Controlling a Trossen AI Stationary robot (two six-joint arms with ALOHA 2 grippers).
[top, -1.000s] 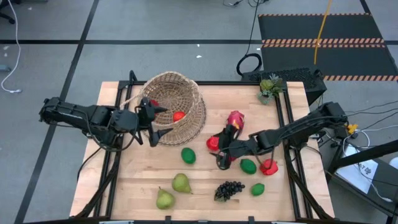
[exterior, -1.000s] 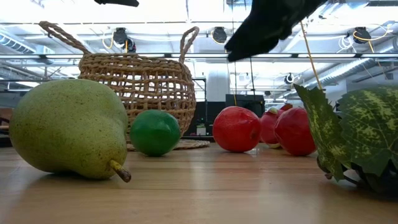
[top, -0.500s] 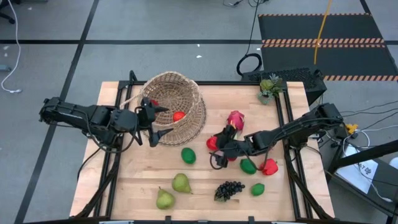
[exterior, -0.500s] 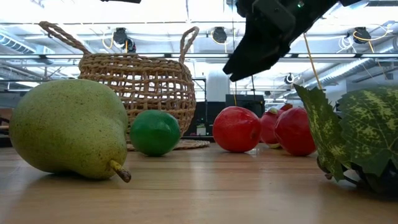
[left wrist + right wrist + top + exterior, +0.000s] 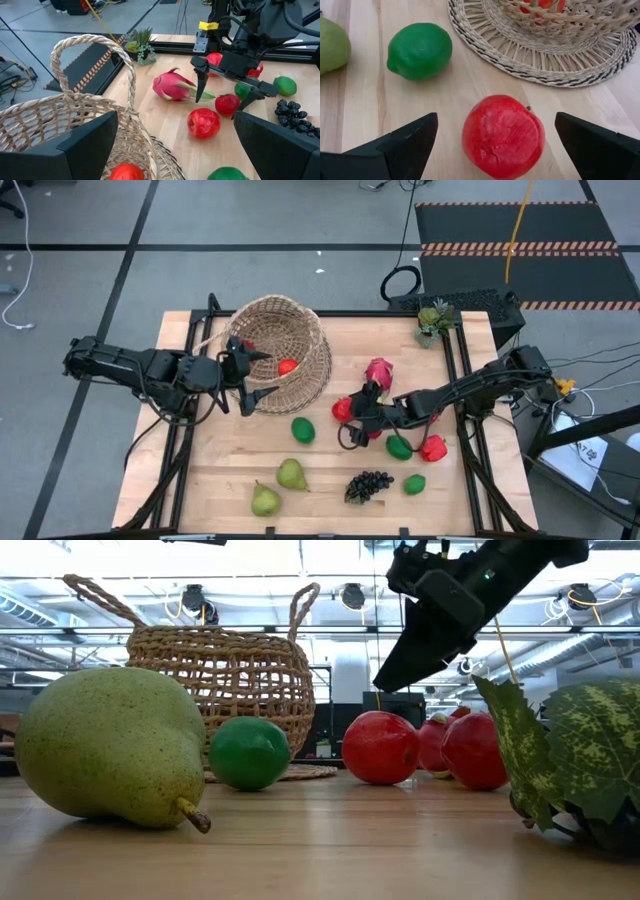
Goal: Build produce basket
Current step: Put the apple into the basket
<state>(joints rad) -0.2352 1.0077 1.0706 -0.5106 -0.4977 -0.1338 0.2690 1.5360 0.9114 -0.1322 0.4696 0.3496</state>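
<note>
Now I am lining my right end effector [image 5: 348, 426], fingers wide, over a red apple [image 5: 503, 136] mid-bench beside the basket [image 5: 283, 350]; next I am lowering and closing.

— Do we see any text, label or number that we can read here?
— No, we find none; nothing in these views carries writing that we can read.

pale wood table [image 5: 220, 480], faintly grained; rough woven wicker basket [image 5: 285, 340]; matt red fruit [image 5: 503, 136], slightly dimpled.
</note>
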